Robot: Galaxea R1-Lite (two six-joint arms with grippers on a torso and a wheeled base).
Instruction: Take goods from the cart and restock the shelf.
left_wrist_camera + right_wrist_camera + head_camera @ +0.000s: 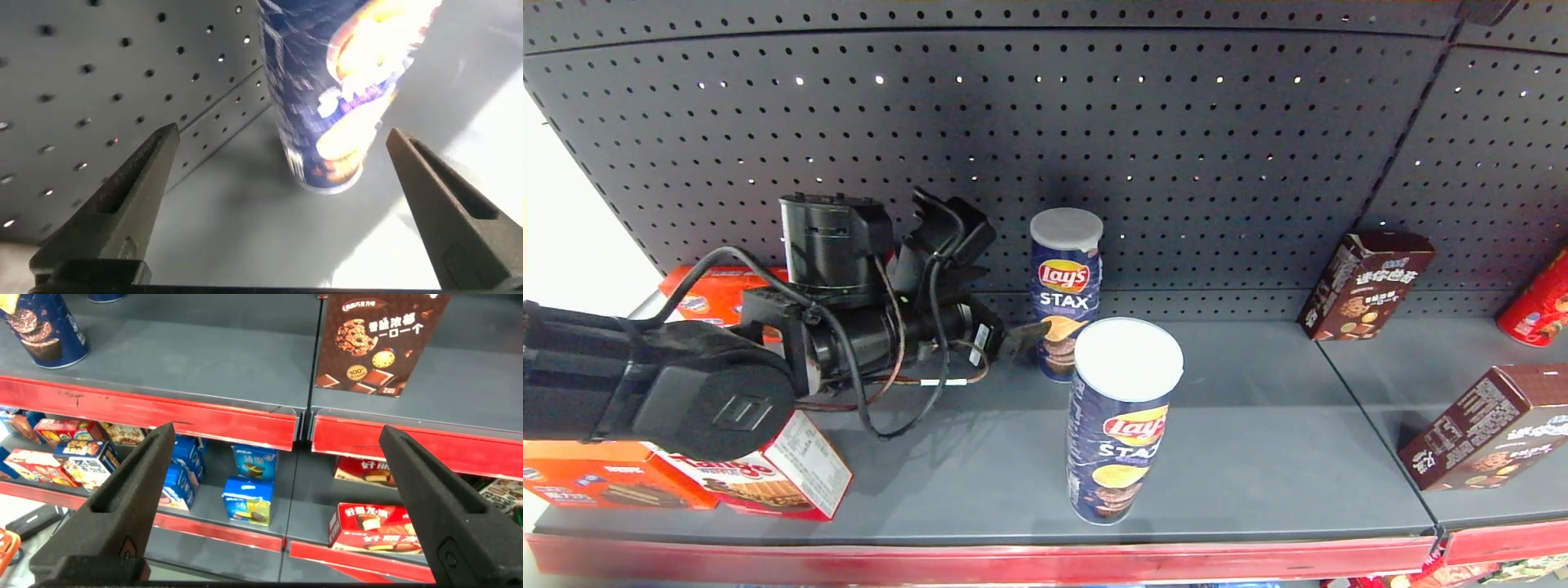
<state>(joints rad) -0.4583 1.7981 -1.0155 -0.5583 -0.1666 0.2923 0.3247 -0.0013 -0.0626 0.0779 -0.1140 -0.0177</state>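
Left claw (pixel 282 137): jaws spread wide, gripping nothing.
Nearest goods: dark-blue cylindrical crisp can with grey lid (pixel 327 90), upright on the grey metal shelf (pixel 1258 457) just ahead of the fingertips, with a gap on either side.
Farther out: second matching can (pixel 1123 420), nearer the shelf's front.
Right claw (pixel 276 434): wide open, empty, well apart.
Risk: a sideways swing could clip the tall, narrow near can and topple it.

Two blue chip cans (pixel 1065 302) at 12 o'clock, two brown biscuit boxes (pixel 1364 286) at 3 o'clock, three orange-red boxes (pixel 596 483) at 9 o'clock, one red can (pixel 1535 310).
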